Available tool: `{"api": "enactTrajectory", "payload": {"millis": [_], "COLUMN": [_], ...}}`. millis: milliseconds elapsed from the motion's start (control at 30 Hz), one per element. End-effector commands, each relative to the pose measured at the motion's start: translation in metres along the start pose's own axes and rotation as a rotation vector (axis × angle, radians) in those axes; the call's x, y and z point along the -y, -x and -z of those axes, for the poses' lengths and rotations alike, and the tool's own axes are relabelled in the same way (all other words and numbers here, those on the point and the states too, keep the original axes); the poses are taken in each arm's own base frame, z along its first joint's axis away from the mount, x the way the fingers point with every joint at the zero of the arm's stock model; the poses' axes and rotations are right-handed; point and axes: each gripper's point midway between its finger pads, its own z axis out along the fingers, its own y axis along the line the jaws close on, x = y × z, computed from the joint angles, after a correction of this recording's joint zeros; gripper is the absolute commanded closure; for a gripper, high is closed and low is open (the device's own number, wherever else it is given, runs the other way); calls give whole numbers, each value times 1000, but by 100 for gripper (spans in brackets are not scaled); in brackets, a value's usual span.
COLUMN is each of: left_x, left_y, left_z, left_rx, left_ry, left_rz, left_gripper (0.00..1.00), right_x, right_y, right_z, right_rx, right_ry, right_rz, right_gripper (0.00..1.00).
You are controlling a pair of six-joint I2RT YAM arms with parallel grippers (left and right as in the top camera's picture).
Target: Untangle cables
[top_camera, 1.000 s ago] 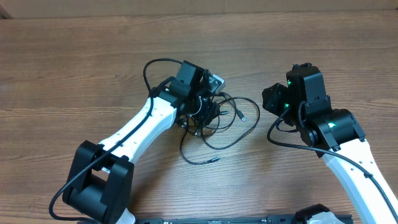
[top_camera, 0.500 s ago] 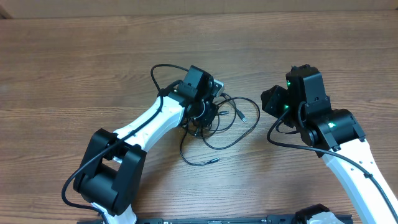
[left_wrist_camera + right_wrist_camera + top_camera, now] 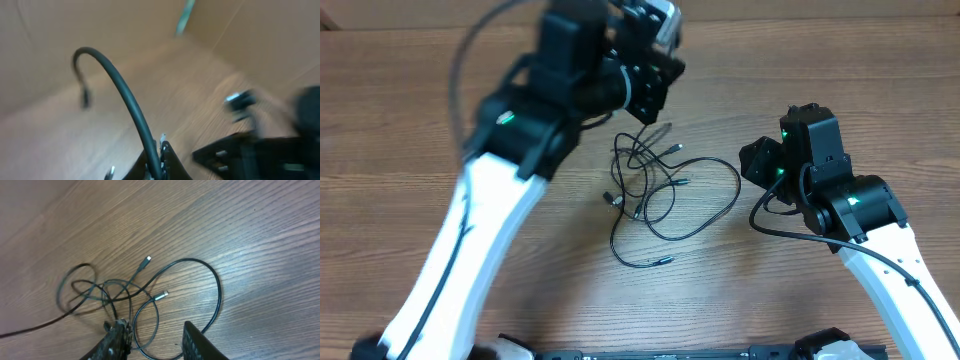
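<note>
Bench (image 3: 400,100) is brown wood w/ the grain running across. Far L in the overhead view, L arm (image 3: 485,200) stands high off the surface. It is white and black, looks big and blurred close to the camera, and reaches toward top centre. L tool (image 3: 159,167) is clamped tight on one thin black strand of the cables (image 3: 650,185). In the L wrist view the strand comes up from btwn the closed fingers, arcs over to the L and ends in a small plug (image 3: 85,100) hanging in the air. That view is smeared, so no finer detail can be told. Overhead, a thin strand drops from under the L tool to the bunch below it.

Most of the cables lie on the bench at centre, just below and a bit R of the L tool, in loose overlapping loops. One wide loop (image 3: 737,188) bulges out to the R, and one loose end (image 3: 665,260) trails toward the near edge. R wrist view shows a silvery-tipped plug (image 3: 148,259) and a second silvery tip (image 3: 162,295) near the middle of the bunch.

R tool (image 3: 152,330) sits just R of the wide loop, apart from it overhead. Its fingers are partway apart w/ nothing gripped, and the loop's near curve lies on the wood under the gap. R arm (image 3: 860,210) bends back toward the lower R corner, w/ green lights (image 3: 785,132) lit on it.
</note>
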Motion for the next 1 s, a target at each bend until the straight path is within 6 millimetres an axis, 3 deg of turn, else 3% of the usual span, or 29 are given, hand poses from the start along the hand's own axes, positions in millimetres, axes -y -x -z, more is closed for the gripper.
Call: {"api": "enactTrajectory", "payload": {"millis": [0, 167, 233, 500, 767, 800, 867, 900, 967], "left_x": [22, 20, 2, -80, -124, -128, -136, -139, -139], "left_y": [20, 26, 16, -45, -89, -93, -101, -105, -110], "left_z": [27, 44, 44, 56, 66, 68, 68, 67, 59], "left_rx": [63, 93, 56, -188, -356, -366, -381, -385, -402], "left_ry": [-49, 5, 106, 567, 737, 751, 773, 776, 742], "left_rz": [-26, -37, -15, 45, 153, 184, 243, 273, 298], "left_gripper": [95, 95, 95, 96, 96, 91, 43, 35, 28], "right_x": [-9, -40, -49, -47, -47, -47, -47, -47, -47], "right_y": [6, 0, -2, -4, -5, -5, -5, -5, -5], "right_z": [4, 8, 10, 10, 10, 10, 10, 10, 10], "right_rx": [13, -30, -44, -54, -55, -55, -55, -55, -55], "right_ry": [36, 202, 252, 246, 245, 245, 245, 245, 246], "right_rz": [17, 144, 176, 175, 175, 175, 175, 175, 175], "right_gripper": [67, 61, 61, 61, 61, 61, 61, 61, 61]}}
